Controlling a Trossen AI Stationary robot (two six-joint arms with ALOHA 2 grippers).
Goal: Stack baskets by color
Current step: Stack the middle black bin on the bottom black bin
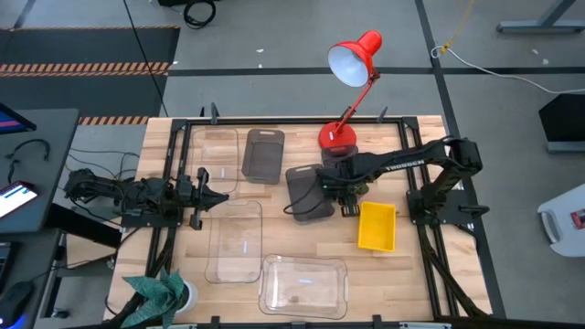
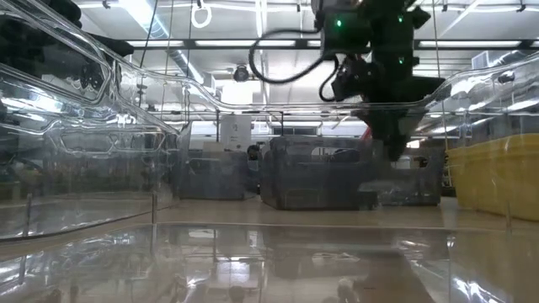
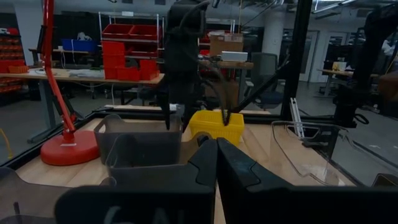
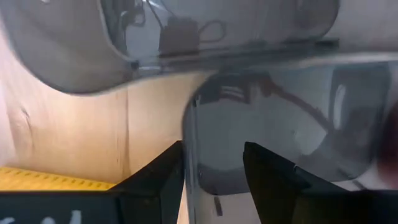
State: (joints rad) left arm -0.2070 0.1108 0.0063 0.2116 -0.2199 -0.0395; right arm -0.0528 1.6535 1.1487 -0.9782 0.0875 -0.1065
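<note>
Three dark grey baskets lie on the wooden table: one at the far middle [image 1: 263, 153], one nearer the centre [image 1: 309, 190], one by the lamp's base. A yellow basket [image 1: 377, 226] sits to the centre one's right, toward the near edge. My right gripper [image 4: 214, 152] points down over the near wall of the grey basket by the lamp and is open, with one finger outside the wall and one inside. I cannot tell whether it touches. My left gripper [image 1: 215, 194] waits shut at the table's left.
Three clear baskets lie at the far left [image 1: 219, 155], left of centre [image 1: 235, 239] and along the near edge [image 1: 304, 283]. A red desk lamp [image 1: 340, 135] stands just beyond the right gripper. A green plant [image 1: 163, 292] sits at the near left corner.
</note>
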